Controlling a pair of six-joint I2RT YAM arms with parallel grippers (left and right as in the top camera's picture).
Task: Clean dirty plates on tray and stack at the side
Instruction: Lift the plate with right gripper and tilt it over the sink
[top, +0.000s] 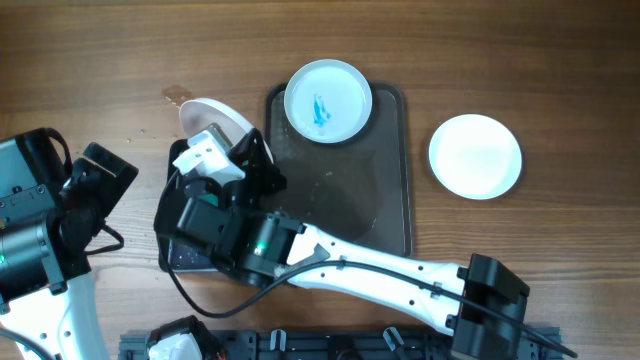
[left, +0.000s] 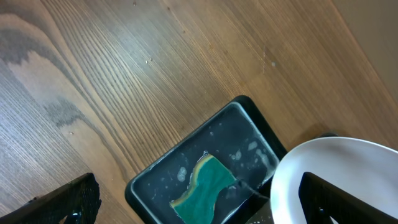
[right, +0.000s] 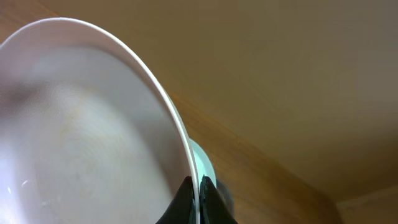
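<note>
**Overhead.** A large dark grey-brown rimmed tray (top: 390, 200) lies mid-desk. A round white plate with a teal-blue smear (top: 328, 100) sits at the tray's far end, uncleaned. A second round white plate, unmarked (top: 475, 155), lies on the wooden desk (top: 520, 60) to the right of the tray and apart from it. The right claw (top: 222, 150) holds a third white plate (top: 210, 118) tilted over a glossy black basin (top: 185, 258) left of the tray.

**Left wrist.** The left claw (left: 199, 180) is spread and empty above the basin and its green sponge (left: 208, 186).

**Right wrist.** The right claw (right: 198, 196) pinches the third plate's rim.

**Progress (judged).** One plate looks finished, one is at the basin, one is untouched. No stack yet.
</note>
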